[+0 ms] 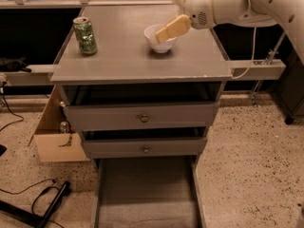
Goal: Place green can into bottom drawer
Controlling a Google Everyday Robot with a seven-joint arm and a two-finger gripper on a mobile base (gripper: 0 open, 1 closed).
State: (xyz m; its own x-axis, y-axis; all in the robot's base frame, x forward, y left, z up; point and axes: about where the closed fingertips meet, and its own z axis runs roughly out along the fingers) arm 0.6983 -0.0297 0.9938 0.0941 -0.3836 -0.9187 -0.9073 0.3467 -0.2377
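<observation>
The bottom drawer (142, 194) lies pulled out at the lower centre of the frame, its grey floor bare and ready to receive. Above it, 2 upper drawers (142, 118) stand slightly ajar. Their fronts overhang part of the tray's rear, so a can lowered too close to the cabinet could knock a knob or a drawer edge and tip. At the left middle, a cardboard box (52, 137) sits against the cabinet, with cables (42, 201) on the floor at the lower left. Neither blocks the drawer.

On the cabinet top (142, 63), the green can (85, 36) stands upright in the upper left, near the left edge. A sideways nudge on approach could likely push it over or off that edge. The white bowl (161, 46) sits at the upper centre, well apart from the can.

The gripper (164, 33) hangs over the bowl, not yet at the can, and it is fully open. Sweeping low toward the can, it could clip the bowl's rim and drag it.
</observation>
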